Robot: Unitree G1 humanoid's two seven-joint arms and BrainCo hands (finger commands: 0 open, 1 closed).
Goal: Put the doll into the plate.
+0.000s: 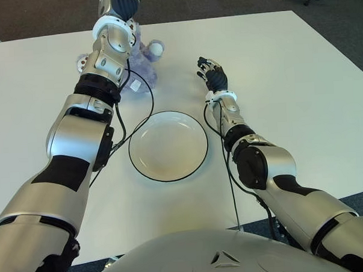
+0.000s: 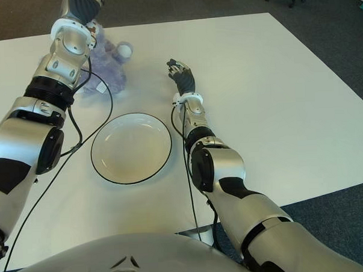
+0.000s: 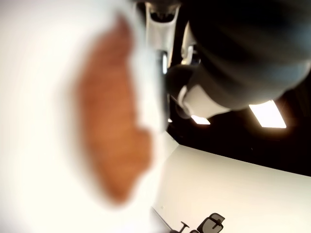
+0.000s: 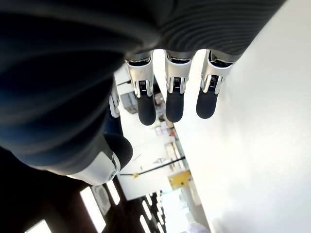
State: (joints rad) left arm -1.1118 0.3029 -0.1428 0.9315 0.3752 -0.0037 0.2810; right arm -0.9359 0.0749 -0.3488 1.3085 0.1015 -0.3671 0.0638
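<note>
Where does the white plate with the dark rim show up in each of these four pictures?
Left eye view: the plate lies at the middle, on the table between the two arms.
Right eye view: the same plate shows left of the middle.
Left wrist view: not in it.
Right wrist view: not in it.
Shared landmark: the purple doll beyond the plate, beside the left robot hand, in both eye views.
</note>
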